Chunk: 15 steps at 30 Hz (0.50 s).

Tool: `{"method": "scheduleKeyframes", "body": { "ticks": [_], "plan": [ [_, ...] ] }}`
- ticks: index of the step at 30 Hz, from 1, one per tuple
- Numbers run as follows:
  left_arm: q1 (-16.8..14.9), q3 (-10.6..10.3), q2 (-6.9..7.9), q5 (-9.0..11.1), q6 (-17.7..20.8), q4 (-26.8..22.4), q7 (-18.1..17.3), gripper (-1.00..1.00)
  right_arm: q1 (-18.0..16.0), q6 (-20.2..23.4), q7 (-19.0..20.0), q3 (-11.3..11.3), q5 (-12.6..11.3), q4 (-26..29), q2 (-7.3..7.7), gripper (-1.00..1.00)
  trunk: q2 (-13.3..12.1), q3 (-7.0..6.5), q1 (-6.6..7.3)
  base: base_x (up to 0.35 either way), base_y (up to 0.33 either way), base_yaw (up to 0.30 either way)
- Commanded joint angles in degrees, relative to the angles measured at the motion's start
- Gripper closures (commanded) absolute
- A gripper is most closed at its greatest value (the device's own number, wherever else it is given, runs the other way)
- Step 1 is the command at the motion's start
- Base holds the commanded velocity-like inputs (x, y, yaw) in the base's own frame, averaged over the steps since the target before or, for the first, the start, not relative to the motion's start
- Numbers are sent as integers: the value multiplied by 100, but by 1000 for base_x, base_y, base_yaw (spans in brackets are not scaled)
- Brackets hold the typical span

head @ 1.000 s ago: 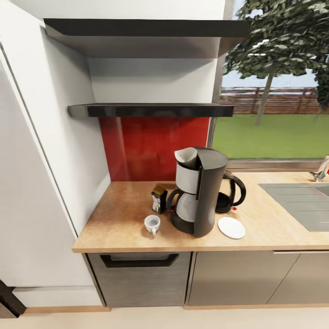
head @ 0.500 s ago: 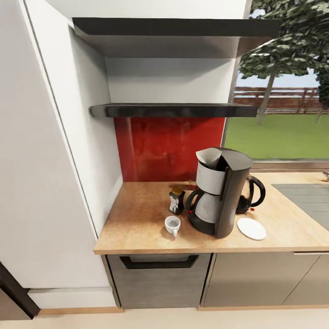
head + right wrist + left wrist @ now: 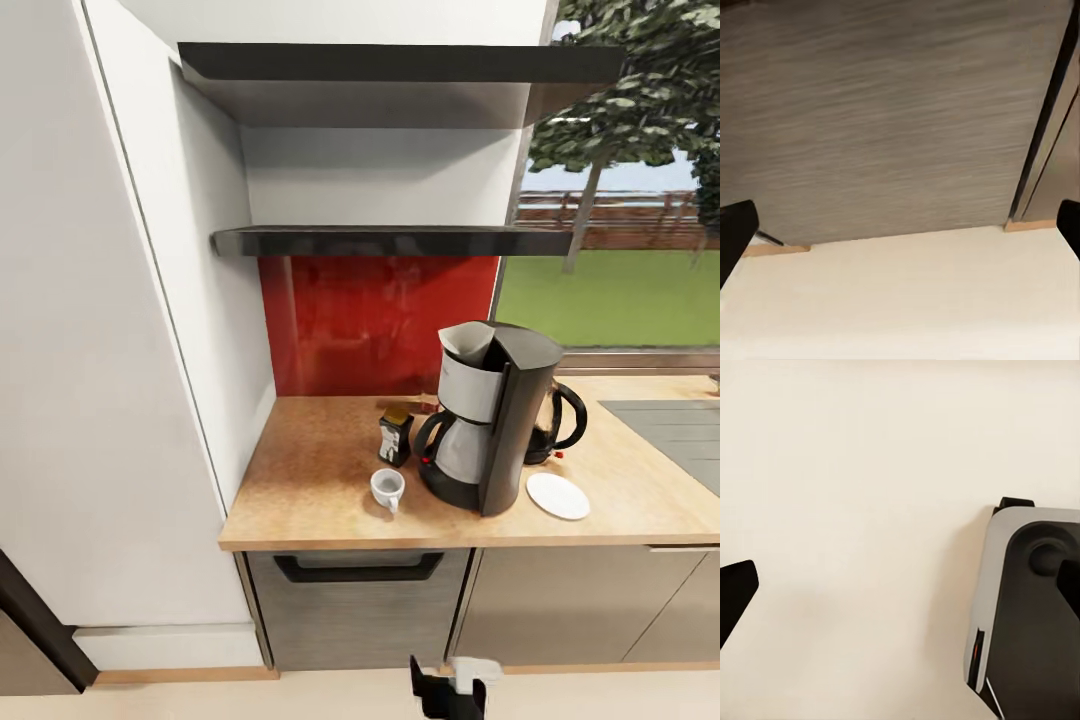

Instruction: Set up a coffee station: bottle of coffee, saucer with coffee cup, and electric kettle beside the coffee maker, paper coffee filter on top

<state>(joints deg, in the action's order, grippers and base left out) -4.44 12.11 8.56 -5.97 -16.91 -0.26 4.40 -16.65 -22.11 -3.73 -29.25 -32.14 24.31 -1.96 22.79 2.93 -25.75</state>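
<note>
The black and grey coffee maker [image 3: 488,430] stands on the wooden countertop [image 3: 310,480] with a white paper filter [image 3: 466,343] in its top. The dark coffee bottle [image 3: 395,437] stands just to its left, and the white cup [image 3: 387,488] sits on the counter in front of the bottle. To the maker's right lies the white saucer [image 3: 558,495], bare. The black kettle [image 3: 562,420] stands behind the maker. My left gripper [image 3: 900,592] is open over the pale floor. My right gripper [image 3: 900,232] is open, facing the grey cabinet front [image 3: 885,112].
Two dark shelves [image 3: 390,240] hang above the counter, before a red backsplash [image 3: 370,320]. A tall white cabinet [image 3: 110,350] stands at the left. A sink [image 3: 670,425] lies at the right. A handled drawer [image 3: 358,572] sits under the counter. An arm part [image 3: 450,688] pokes in low.
The whole picture has shifted, so the camera has moved; the counter things stand as before. A black and white arm part has come into view at the lower edge.
</note>
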Motion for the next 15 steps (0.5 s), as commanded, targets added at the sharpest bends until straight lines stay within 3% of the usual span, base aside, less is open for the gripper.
{"method": "scheduleKeyframes", "body": {
  "ticks": [1,5,9,11,15],
  "plan": [
    [-6,35,5,-60,-17,8,25,-100,-9,-34,-41,-47,-38,118,4,-100,12,13,-3,0,0,0],
    [-10,37,20,-47,17,16,23,-100,-41,-39,-59,-46,-31,991,-15,-100,12,13,-3,0,0,0],
    [-12,37,23,-45,34,17,19,-100,-197,18,-220,-45,21,1530,-50,-100,12,13,-3,0,27,0],
    [-13,38,23,-44,36,23,18,-100,-254,116,-521,-45,166,1757,-109,-100,12,13,-3,0,87,0],
    [-9,30,19,-44,38,39,17,-100,-306,816,-1535,-45,787,2536,-243,-100,12,13,-3,0,98,0]
  ]
}}
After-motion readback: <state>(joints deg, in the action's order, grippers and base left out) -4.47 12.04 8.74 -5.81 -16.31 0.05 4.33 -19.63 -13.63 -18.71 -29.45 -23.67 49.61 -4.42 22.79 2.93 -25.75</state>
